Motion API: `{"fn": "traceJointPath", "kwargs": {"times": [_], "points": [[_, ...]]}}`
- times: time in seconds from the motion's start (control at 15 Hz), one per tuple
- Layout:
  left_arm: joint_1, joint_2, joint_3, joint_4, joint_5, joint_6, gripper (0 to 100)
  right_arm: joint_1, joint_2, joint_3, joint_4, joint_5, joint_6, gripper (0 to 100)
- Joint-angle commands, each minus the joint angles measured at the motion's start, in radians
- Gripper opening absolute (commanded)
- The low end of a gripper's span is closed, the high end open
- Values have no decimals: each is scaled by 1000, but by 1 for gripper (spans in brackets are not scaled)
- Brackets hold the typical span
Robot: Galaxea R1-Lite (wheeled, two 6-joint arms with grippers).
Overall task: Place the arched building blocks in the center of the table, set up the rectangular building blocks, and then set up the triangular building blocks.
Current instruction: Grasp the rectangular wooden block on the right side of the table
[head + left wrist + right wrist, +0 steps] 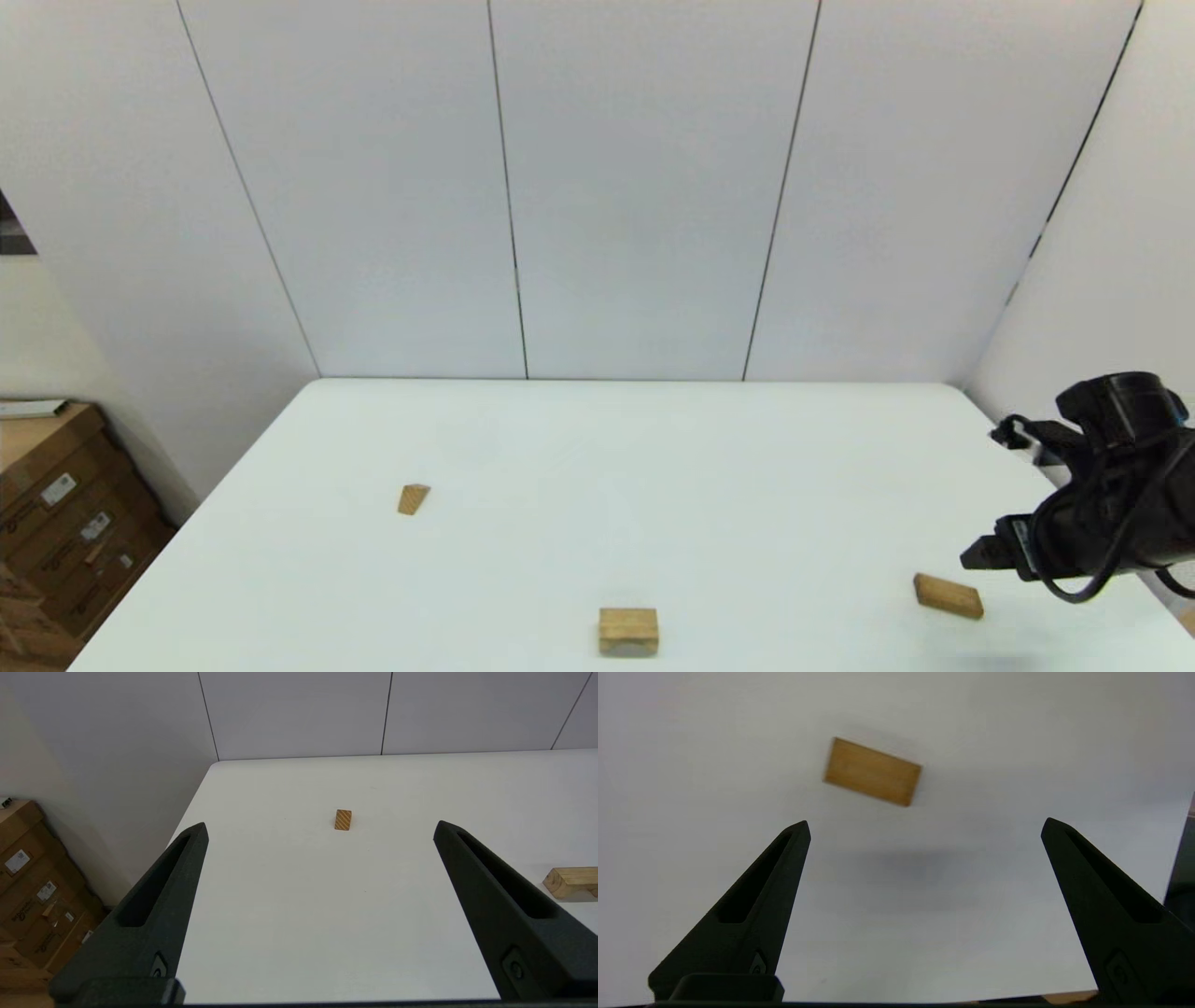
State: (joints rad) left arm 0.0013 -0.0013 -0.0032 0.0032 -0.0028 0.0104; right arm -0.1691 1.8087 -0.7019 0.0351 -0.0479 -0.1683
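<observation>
The arched block (628,631) lies near the front middle of the white table (653,467), and also shows in the left wrist view (572,882). Far off on the left side stands the small triangular wedge (414,498) (343,819). The flat rectangular slab (948,595) lies at the front right. My right arm (1102,523) hovers just right of the slab. Its gripper (924,826) is open above the table, with the slab (872,771) a little beyond the fingertips. My left gripper (320,828) is open and empty, back from the wedge, and out of the head view.
Stacked cardboard boxes (56,523) (32,896) stand on the floor past the table's left edge. Grey wall panels (597,187) rise right behind the far edge. The table's right edge runs under my right arm.
</observation>
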Motion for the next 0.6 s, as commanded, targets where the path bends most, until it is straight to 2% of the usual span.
{"fn": "traceJointPath", "kwargs": {"times": [0.07, 0.33, 0.47, 0.6], "points": [[0, 1, 0, 0, 0, 0, 100, -32, 144, -27, 2, 10, -19, 100], [0, 1, 0, 0, 0, 2, 100, -10, 164, -11, 11, 16, 21, 100], [0, 1, 0, 0, 0, 2, 100, 39, 164, -8, 12, 25, 102, 100], [0, 1, 0, 0, 0, 3, 100, 74, 167, -8, 12, 36, 136, 100]]}}
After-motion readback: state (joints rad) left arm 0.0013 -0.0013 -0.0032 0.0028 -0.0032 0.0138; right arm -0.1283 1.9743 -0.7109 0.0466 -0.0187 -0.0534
